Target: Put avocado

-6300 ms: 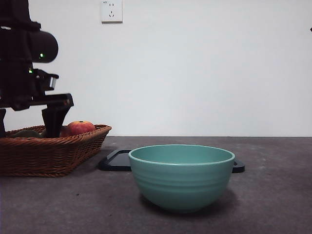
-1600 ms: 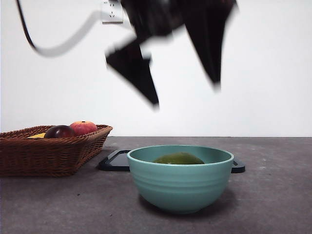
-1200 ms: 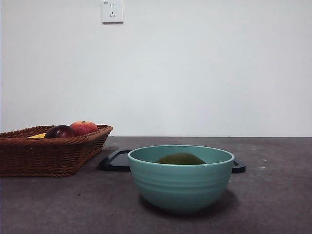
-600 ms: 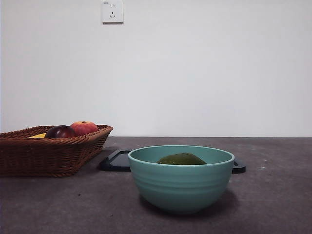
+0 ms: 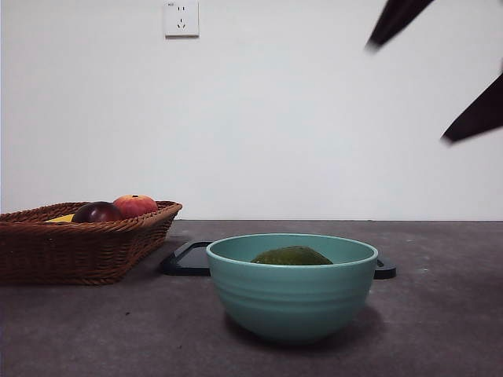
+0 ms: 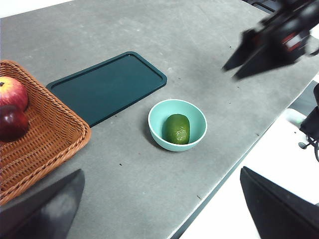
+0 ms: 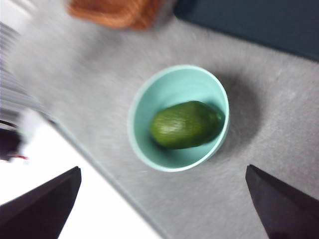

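While the avocado (image 5: 291,255) lies on its side inside the teal bowl (image 5: 291,302), touching the bowl's floor and leaning toward one wall, both arms are up off the bench (image 5: 440,314). Seen from the right wrist, the right pincer (image 7: 164,209) hangs high above the bowl with its two black jaws spread wide and nothing between them; that picture is blurred. From the left wrist, the left pincer (image 6: 162,209) is likewise spread wide and empty, well above the bench edge, with the bowl and avocado far below. In the front view two dark jaw tips show at the upper right corner, apart from each other. A dark rectangular tray (image 6: 107,86) lies flat on the bench just behind the bowl. At one end of the bench, beside the tray, a wicker basket (image 5: 78,243) holds a red-orange peach-like fruit (image 5: 135,206) and a dark red-purple fruit (image 5: 97,212) next to each other. A white wall socket (image 5: 181,17) sits high on the wall.
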Controlling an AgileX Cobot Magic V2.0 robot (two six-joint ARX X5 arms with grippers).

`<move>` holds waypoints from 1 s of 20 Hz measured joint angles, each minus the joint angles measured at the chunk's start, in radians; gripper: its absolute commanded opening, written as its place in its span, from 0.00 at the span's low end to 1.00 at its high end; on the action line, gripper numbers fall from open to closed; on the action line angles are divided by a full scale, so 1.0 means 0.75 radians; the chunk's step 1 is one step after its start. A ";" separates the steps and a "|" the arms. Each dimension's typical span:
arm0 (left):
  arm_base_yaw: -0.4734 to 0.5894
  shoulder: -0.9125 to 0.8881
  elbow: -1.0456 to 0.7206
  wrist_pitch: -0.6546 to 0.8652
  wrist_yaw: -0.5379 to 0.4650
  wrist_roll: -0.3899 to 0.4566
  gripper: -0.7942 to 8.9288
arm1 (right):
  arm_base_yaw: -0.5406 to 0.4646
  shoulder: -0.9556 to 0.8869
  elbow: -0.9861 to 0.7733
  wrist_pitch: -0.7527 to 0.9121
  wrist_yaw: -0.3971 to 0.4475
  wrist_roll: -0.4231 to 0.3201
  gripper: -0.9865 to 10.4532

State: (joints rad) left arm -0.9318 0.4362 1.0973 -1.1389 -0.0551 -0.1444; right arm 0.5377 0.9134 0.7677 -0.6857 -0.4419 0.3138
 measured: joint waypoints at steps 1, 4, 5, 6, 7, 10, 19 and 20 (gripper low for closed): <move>0.000 0.000 0.000 -0.001 0.000 0.001 0.60 | 0.038 0.076 0.015 0.015 0.051 0.014 0.58; 0.000 0.000 0.000 -0.001 0.000 0.003 0.60 | 0.109 0.302 0.102 0.021 0.211 0.043 0.58; 0.000 0.000 0.000 -0.001 -0.001 0.006 0.59 | 0.118 0.366 0.130 0.021 0.241 0.047 0.58; 0.000 0.000 0.000 -0.001 0.000 0.011 0.60 | 0.120 0.423 0.155 0.021 0.253 0.048 0.58; 0.000 0.000 0.000 -0.001 0.000 0.016 0.60 | 0.120 0.469 0.179 0.017 0.273 0.050 0.57; 0.000 0.000 0.000 -0.001 0.000 0.026 0.60 | 0.120 0.598 0.245 0.005 0.345 0.057 0.55; 0.000 0.000 0.000 -0.001 -0.001 0.031 0.59 | 0.120 0.868 0.257 0.019 0.390 0.058 0.34; 0.000 0.000 0.000 -0.001 -0.001 0.031 0.59 | 0.120 0.868 0.257 0.035 0.390 0.059 0.28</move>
State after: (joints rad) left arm -0.9318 0.4362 1.0973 -1.1397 -0.0555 -0.1211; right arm 0.6273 1.5642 0.9607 -0.6594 -0.1493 0.3580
